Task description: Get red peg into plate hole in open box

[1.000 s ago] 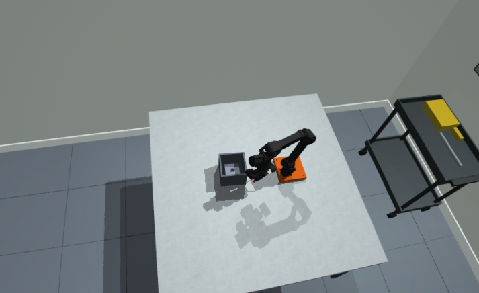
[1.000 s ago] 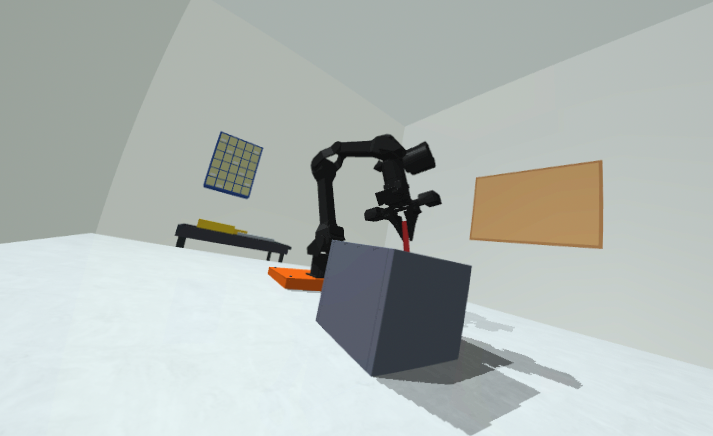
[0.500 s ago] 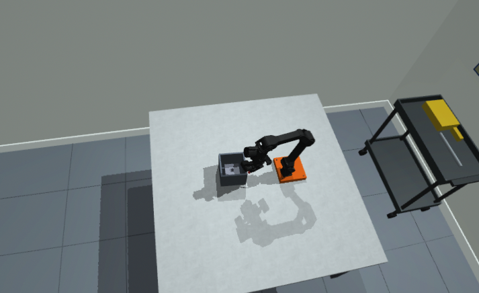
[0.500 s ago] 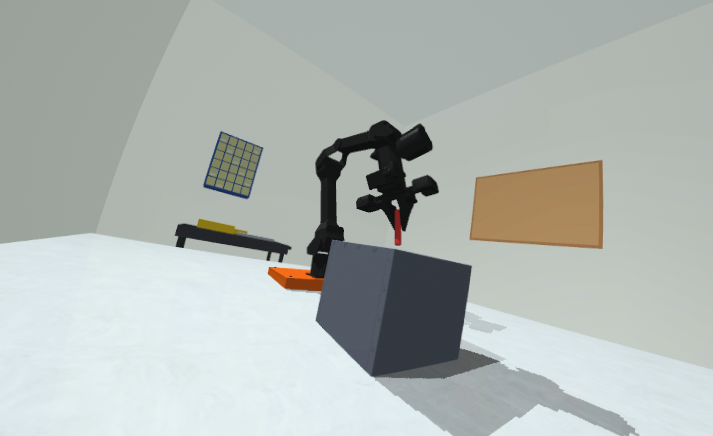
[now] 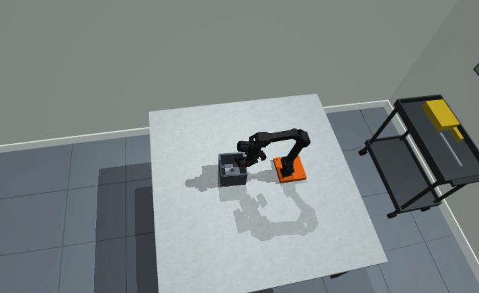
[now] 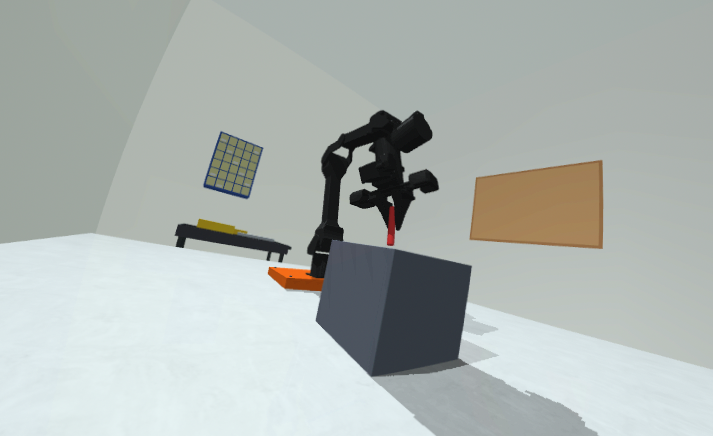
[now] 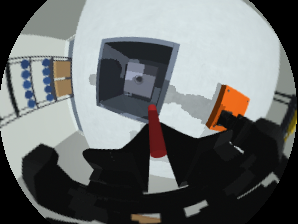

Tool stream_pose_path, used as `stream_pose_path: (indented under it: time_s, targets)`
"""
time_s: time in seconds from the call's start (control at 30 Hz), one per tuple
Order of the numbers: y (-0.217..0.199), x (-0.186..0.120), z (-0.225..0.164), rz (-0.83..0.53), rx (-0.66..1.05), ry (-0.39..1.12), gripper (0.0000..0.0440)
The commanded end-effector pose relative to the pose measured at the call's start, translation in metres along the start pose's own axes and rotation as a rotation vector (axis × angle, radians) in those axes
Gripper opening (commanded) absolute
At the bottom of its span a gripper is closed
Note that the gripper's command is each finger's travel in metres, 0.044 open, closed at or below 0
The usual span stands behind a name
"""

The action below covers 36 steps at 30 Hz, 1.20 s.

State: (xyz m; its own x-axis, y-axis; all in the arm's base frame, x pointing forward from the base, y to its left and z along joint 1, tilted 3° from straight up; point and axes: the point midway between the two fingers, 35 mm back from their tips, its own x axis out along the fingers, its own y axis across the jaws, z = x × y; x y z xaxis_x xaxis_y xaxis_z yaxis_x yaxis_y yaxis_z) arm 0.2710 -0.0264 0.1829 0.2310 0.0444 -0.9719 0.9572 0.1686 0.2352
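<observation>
Above box (image 5: 232, 181) (image 6: 388, 308) (image 7: 176, 62), claw (image 5: 246, 164) (image 6: 392, 216) (image 7: 153, 126) grips red peg (image 5: 244, 166) (image 6: 390, 230) (image 7: 157, 135); best centre tip o/ plate hole (image 5: 232, 169) (image 7: 139, 79) 1st, keep peg upright; then lower slowly, w/o clipping the rim.

Black from shoulder to fingertips!

And here's the arm (image 5: 277, 137) (image 6: 330, 189), all black, chunky joints linked by slim segments! A rounded cylinder bulges near the wrist, the gripper (image 5: 247, 163) (image 6: 394, 219) (image 7: 153, 126) sports black, tapering fingers, and the base plate (image 5: 299, 176) (image 6: 293, 281) (image 7: 237, 100) blazes orange, dotted with dark screw holes!
</observation>
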Motion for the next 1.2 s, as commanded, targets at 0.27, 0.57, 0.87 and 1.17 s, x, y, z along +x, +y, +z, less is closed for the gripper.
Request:
stream_pose_path:
  time_s: [0.27, 0.57, 0.87, 1.17]
  targets:
    - [0.007, 0.012, 0.028, -0.027, 0.005, 0.001, 0.0000]
    - [0.011, 0.034, 0.047, -0.050, 0.001, 0.011, 0.0000]
    - [0.015, 0.057, 0.057, -0.061, -0.014, 0.029, 0.0000]
    - [0.022, 0.080, 0.061, -0.059, -0.049, 0.050, 0.0000]
